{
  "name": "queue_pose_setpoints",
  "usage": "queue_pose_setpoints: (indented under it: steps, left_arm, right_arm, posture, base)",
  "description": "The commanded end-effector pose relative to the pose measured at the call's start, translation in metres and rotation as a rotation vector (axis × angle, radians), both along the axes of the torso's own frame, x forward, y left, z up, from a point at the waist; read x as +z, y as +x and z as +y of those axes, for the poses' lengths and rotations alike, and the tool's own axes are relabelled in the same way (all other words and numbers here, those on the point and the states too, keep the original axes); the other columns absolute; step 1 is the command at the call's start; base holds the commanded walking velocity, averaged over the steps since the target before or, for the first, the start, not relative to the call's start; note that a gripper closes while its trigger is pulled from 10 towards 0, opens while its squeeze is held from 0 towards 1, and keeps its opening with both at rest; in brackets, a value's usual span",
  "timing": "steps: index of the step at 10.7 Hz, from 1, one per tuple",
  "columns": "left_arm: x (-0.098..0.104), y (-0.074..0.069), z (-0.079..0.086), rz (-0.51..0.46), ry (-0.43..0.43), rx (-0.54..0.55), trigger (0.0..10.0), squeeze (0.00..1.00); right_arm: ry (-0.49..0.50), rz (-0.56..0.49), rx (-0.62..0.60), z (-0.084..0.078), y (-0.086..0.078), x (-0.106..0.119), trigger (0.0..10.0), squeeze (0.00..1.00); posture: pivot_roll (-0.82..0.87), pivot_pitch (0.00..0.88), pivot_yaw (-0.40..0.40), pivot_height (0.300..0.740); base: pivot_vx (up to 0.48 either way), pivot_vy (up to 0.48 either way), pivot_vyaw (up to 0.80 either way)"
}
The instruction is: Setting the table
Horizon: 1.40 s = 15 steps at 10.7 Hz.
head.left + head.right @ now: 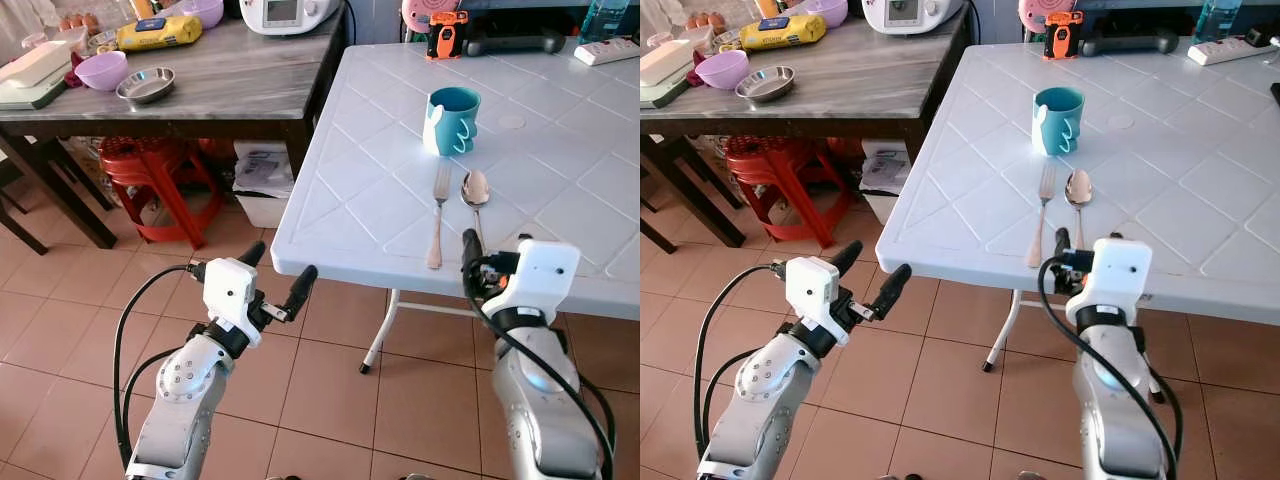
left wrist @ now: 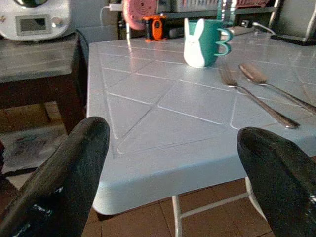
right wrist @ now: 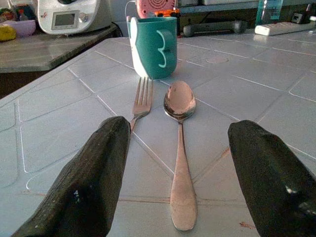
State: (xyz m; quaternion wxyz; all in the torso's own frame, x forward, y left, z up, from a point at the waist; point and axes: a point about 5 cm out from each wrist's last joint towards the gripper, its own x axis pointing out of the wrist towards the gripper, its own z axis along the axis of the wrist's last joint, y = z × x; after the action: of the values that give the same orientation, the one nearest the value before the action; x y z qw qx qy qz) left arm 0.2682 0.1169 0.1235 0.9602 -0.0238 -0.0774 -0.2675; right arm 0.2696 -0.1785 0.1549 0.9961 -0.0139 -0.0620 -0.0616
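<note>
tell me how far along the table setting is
Looks done: a fork and spoon lie side by side on the white table, just in front of a teal mug. In hand: nothing; the right tool is open, low over the spoon's handle end, and the left tool is open off the table's corner. Left: no plate is at this setting, so likely more to bring.

No text can be read; the appliance screen and yellow packet label are too blurred
</note>
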Motion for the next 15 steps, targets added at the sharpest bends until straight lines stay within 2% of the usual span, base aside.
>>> queue_pose_setpoints:
  steps: [1, 11, 15]
  left_arm:
    - [0.0025, -0.0021, 0.0037, -0.018, 0.01, -0.014, 10.0, 0.0]
    - [-0.0005, -0.0052, 0.0034, -0.007, 0.02, -0.044, 10.0, 0.0]
    - [-0.0039, -0.0068, 0.006, 0.009, 0.025, -0.032, 10.0, 0.0]
  right_arm:
    - [-0.004, -0.022, 0.017, 0.0065, -0.001, 0.0038, 10.0, 0.0]
    - [-0.012, -0.018, 0.016, 0.0075, -0.0022, 0.0012, 10.0, 0.0]
    - [-0.014, -0.015, 0.017, 0.008, -0.0028, 0.0009, 10.0, 0.0]
  posture:
    - [-0.08, 0.139, 0.145, 0.74]
    - [-0.08, 0.14, 0.148, 0.74]
    - [-0.08, 0.145, 0.144, 0.74]
  base:
    - [0.0, 0.0, 0.0]
    - [0.252, 0.0, 0.0]
    - [0.0, 0.0, 0.0]
